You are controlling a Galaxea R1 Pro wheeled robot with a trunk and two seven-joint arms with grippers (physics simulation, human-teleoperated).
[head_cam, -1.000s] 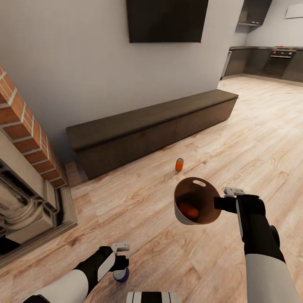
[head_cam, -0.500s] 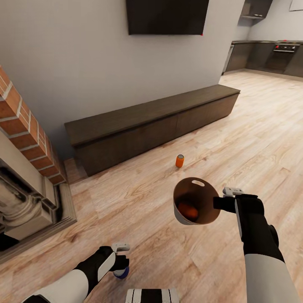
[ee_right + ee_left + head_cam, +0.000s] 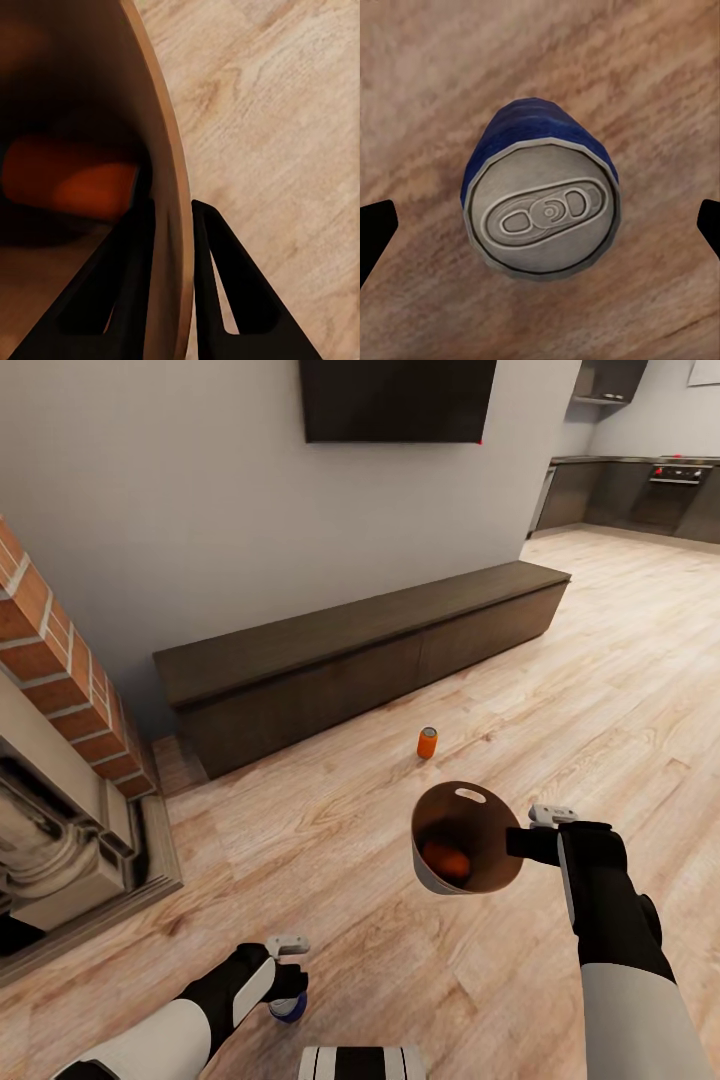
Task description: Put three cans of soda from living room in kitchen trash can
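A dark blue soda can [image 3: 542,214] stands upright on the wooden floor, its silver top facing the left wrist camera. My left gripper [image 3: 286,980] hovers right over it, open, with the fingertips [image 3: 375,232] wide apart on either side and not touching. The blue can [image 3: 289,1009] peeks out under that gripper in the head view. My right gripper [image 3: 520,844] is shut on the rim of the trash can [image 3: 467,838], pinching its wall [image 3: 171,225] and holding it tilted above the floor. One orange can [image 3: 447,860] lies inside it. Another orange can [image 3: 427,742] stands on the floor before the bench.
A long low dark bench [image 3: 360,650] runs along the grey wall under the TV [image 3: 398,400]. The brick fireplace [image 3: 60,760] juts out at the left. Dark kitchen cabinets with an oven [image 3: 640,495] lie far off at the right across open wooden floor.
The whole head view shifted slightly a second ago, so the camera moved. Both arms and the bin keep the same places in view, but the cans on the floor shifted slightly up relative to them.
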